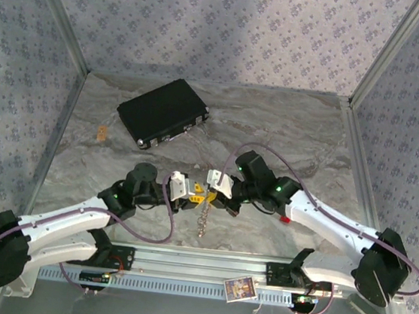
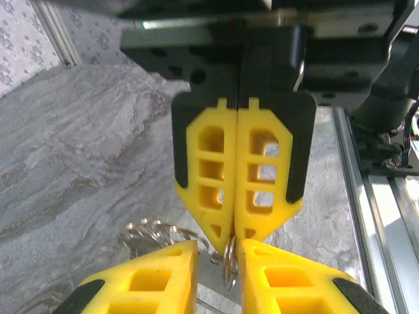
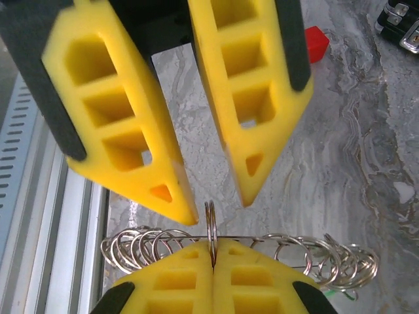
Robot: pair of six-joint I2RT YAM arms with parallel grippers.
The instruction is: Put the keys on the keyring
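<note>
Top view: at centre frame the left hand (image 1: 196, 195) and right hand (image 1: 211, 194) meet tip to tip over the table (image 1: 288, 128), with the keyring (image 1: 203, 221) trailing just below them. Left wrist view: the right hand (image 2: 234, 230), pressed together, pinches the keyring (image 2: 228, 267) at lower centre. Right wrist view: the left hand (image 3: 217, 209) stands spread around the pinched keyring (image 3: 211, 224).

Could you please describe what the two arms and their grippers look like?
Both the left arm and right arm have white links, black joints and a looping purple cable. The left gripper and right gripper carry yellow wedge-shaped fingers with rectangular cut-outs and black backs. A green light glows on each arm.
</note>
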